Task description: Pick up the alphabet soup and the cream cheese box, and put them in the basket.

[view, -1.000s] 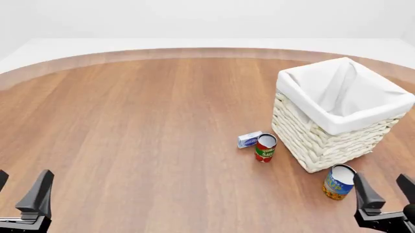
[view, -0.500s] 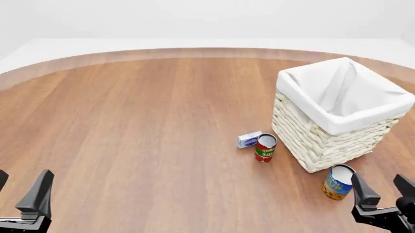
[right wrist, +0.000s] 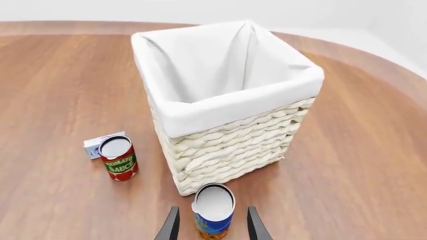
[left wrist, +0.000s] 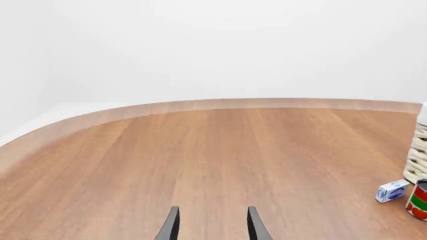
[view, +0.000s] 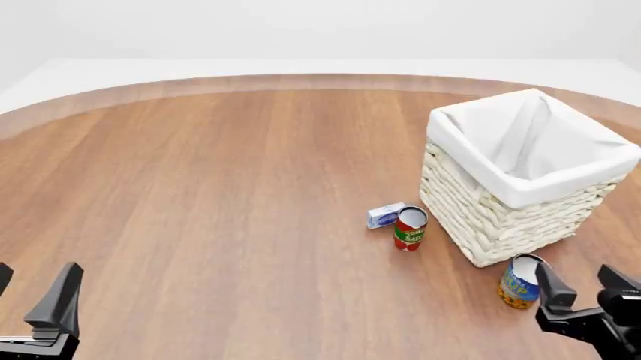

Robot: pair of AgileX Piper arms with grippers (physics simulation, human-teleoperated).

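Observation:
The alphabet soup (view: 518, 283) stands upright just in front of the basket (view: 531, 196), a blue and yellow-orange can. My right gripper (view: 586, 289) is open, low and close beside the can on its near right. In the right wrist view the alphabet soup (right wrist: 213, 214) shows just ahead, in line with the gap of the right gripper (right wrist: 212, 222). The cream cheese box (view: 385, 215) lies flat left of the basket, also seen as the cream cheese box (right wrist: 100, 145) and the cream cheese box (left wrist: 392, 191). My left gripper (view: 30, 296) is open at the near left, holding nothing.
A red-and-green labelled can (view: 410, 228) stands right next to the cream cheese box, between it and the basket's near corner. The tall woven basket (right wrist: 220, 112) rises directly behind the soup can. The round wooden table's far edge (left wrist: 213, 104) curves across the back.
My right gripper has crept forward and left toward the alphabet soup, still open. The left arm and all objects have stayed put.

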